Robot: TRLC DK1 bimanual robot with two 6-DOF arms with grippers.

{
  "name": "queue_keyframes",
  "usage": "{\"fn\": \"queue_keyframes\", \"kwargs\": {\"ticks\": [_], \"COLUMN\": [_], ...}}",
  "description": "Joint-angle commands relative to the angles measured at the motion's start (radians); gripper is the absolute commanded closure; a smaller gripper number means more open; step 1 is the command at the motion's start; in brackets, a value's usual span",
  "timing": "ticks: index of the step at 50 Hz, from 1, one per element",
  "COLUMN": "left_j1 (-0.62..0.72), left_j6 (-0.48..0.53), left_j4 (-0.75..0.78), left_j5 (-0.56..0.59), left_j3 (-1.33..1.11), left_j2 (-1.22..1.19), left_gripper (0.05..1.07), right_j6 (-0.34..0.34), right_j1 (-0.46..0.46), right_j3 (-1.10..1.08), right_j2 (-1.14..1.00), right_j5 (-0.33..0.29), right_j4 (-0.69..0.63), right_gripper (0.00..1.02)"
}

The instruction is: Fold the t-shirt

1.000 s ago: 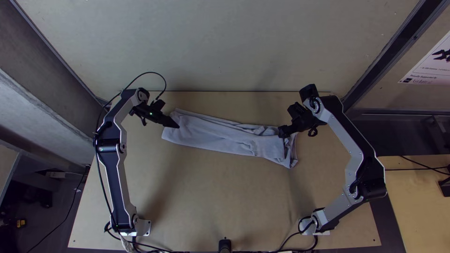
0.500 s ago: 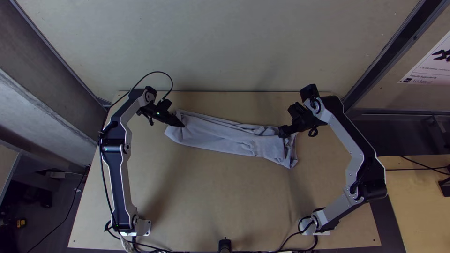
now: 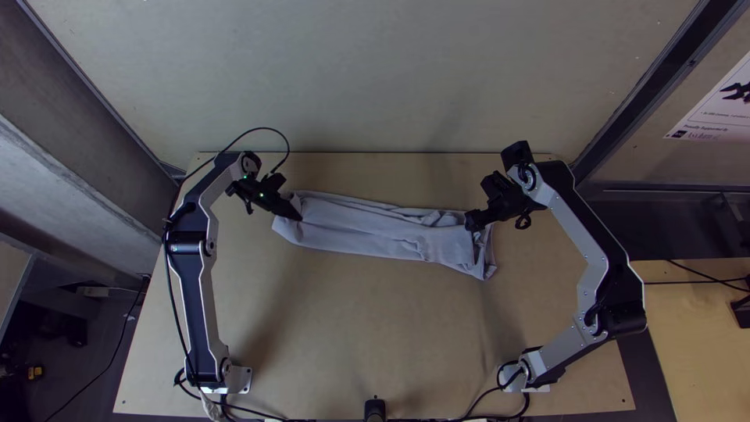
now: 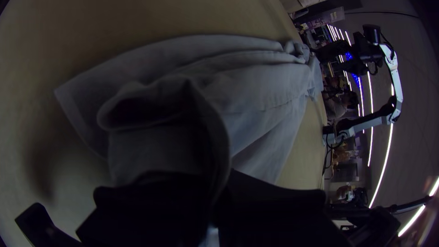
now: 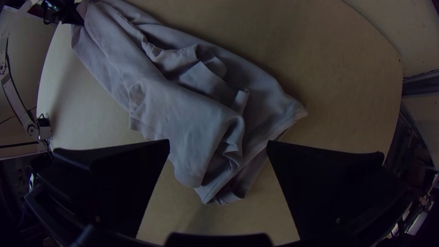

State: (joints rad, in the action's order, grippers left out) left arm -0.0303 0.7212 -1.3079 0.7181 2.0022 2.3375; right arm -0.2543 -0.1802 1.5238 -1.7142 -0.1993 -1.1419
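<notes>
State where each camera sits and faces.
Top view: fixed high over the table's near edge, looking steeply down at the t-shirt; left arm and right arm show.
Left wrist view: on that wrist, looking along the t-shirt toward the right arm; left gripper shut on it.
Right wrist view: on that wrist, looking down on its other end; right gripper open.
Both wrist views share the t-shirt.

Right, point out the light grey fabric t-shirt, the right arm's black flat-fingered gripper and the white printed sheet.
T-shirt (image 3: 359, 230): top view, middle of its long strip.
Right gripper (image 5: 218, 141): right wrist view, midway between open fingertips.
Printed sheet (image 3: 714, 113): top view, bare white part.
</notes>
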Motion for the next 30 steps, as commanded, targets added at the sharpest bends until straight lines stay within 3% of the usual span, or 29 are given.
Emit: {"fn": "queue_keyframes", "kwargs": {"ticks": [1, 9, 30], "left_j1": [-0.039, -0.115, -0.312], "left_j6": [0.052, 0.073, 0.285], "left_j4": [-0.042, -0.042, -0.129], "left_j5": [-0.014, -0.014, -0.089], "left_j3": [-0.066, -0.120, -0.278], "left_j2": [-0.055, -0.127, -0.271], "left_gripper": [1.04, 1.04, 1.04], "right_j6": [0.010, 0.010, 0.030], "right_j1": [0.008, 0.007, -0.035], "right_j3": [-0.030, -0.030, -0.027], "right_j2": [0.027, 0.031, 0.025], "right_j5": [-0.003, -0.003, -0.003], "right_j4": [-0.005, -0.004, 0.001], "right_gripper": [0.05, 0.05, 0.05]}}
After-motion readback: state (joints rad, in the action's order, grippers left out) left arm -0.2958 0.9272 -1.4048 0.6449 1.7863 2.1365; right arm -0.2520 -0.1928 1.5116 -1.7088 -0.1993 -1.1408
